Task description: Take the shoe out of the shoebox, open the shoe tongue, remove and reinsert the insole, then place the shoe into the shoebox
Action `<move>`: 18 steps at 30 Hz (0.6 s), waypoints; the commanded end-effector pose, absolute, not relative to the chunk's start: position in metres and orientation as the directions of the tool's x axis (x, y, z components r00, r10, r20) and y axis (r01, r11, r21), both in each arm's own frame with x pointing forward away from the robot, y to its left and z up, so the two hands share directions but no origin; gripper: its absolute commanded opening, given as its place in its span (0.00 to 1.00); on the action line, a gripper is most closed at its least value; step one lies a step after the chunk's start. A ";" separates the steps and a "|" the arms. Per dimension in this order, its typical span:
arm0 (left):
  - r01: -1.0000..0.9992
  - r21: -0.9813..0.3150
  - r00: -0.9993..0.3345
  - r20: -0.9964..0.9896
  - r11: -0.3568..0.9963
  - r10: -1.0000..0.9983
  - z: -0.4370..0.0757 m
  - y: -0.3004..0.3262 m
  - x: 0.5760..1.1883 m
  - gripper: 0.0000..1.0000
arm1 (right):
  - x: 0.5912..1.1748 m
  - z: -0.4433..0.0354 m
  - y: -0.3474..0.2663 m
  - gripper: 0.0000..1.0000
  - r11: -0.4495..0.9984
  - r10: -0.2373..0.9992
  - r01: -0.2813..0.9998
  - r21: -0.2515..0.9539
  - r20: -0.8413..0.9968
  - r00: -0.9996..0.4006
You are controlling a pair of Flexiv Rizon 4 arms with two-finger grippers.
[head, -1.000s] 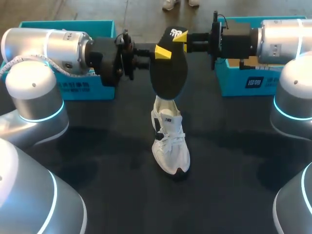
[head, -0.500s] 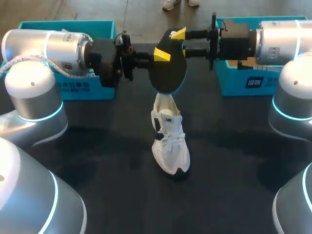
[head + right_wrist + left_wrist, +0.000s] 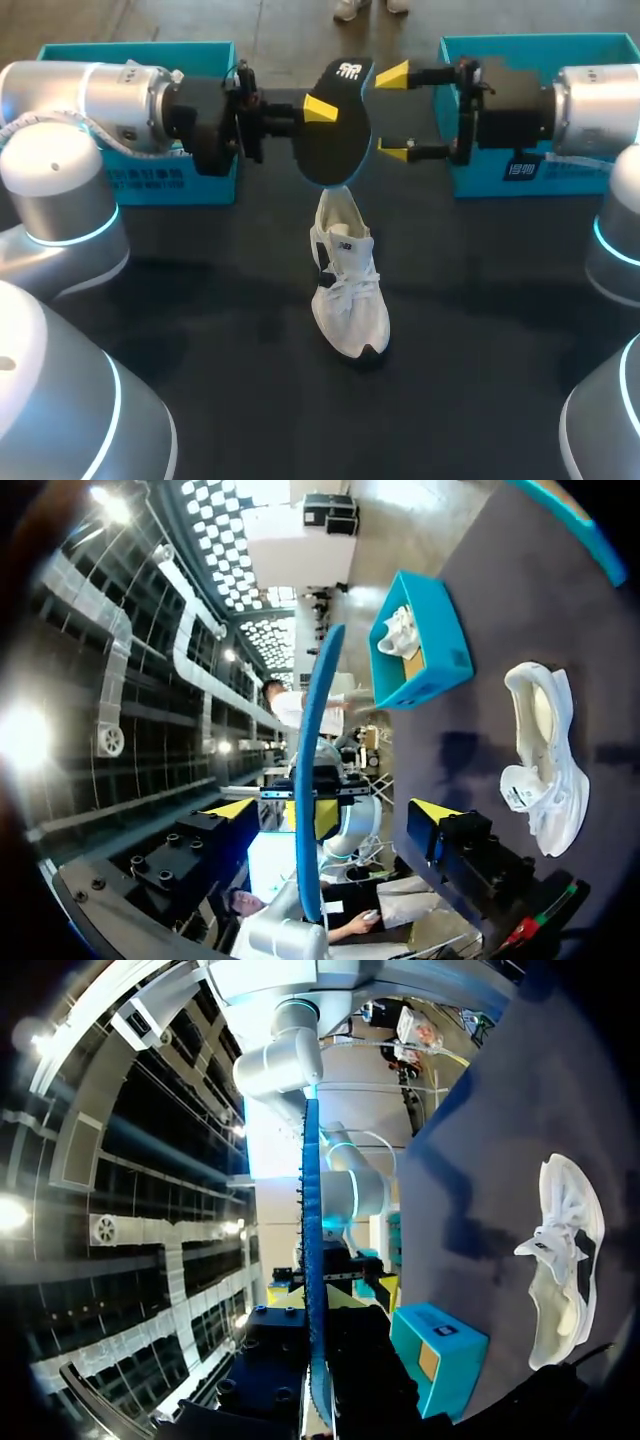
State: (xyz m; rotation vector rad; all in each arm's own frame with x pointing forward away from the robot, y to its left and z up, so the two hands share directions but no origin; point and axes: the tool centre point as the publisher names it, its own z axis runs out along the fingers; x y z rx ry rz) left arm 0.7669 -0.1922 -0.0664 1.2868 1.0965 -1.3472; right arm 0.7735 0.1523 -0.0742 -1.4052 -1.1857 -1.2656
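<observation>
One insole (image 3: 335,125), two white shoes (image 3: 348,290), two blue shoeboxes and two arms are showing. The left jaws, on the left arm (image 3: 120,95), are pinching the black insole by its side edge and holding it up in the air. The right jaws, on the right arm (image 3: 590,100), are standing wide open just beside the insole's other edge, and they are not touching it.

One shoe is lying on the table (image 3: 200,330), outside both boxes, with its heel at the far side and its toe pointing toward me. The insole is hanging higher than the shoe, over its heel end. Its long way seems to be running from the far side toward me, much like the shoe's, with the wider end nearer me. So the shoe is sitting below and a bit nearer than the left jaws, and the left arm is the one carrying the piece. I am guessing the coming move is calling for the insole to go down and slide wide end first into the shoe's opening.

One shoebox (image 3: 130,60) is sitting behind the left arm and the other shoebox (image 3: 540,50) is sitting behind the right arm.
</observation>
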 end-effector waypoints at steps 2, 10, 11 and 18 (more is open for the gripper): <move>0.988 0.002 -0.006 -0.999 -0.157 -0.047 -0.067 -0.187 0.767 0.00 | 0.760 -0.069 0.133 1.00 -0.169 0.084 0.985 0.032 0.996 -0.018; 0.988 0.008 0.000 -0.998 -0.156 -0.056 -0.064 -0.182 0.766 0.00 | 0.759 -0.064 0.120 1.00 -0.163 0.069 0.984 0.067 0.996 -0.056; 0.988 0.009 0.000 -0.998 -0.156 -0.057 -0.063 -0.182 0.766 0.00 | 0.759 -0.064 0.119 1.00 -0.169 0.066 0.984 0.060 0.997 -0.049; 0.988 0.011 0.001 -0.998 -0.151 -0.062 -0.063 -0.182 0.766 0.00 | 0.759 -0.064 0.119 1.00 -0.169 0.066 0.984 0.060 0.997 -0.049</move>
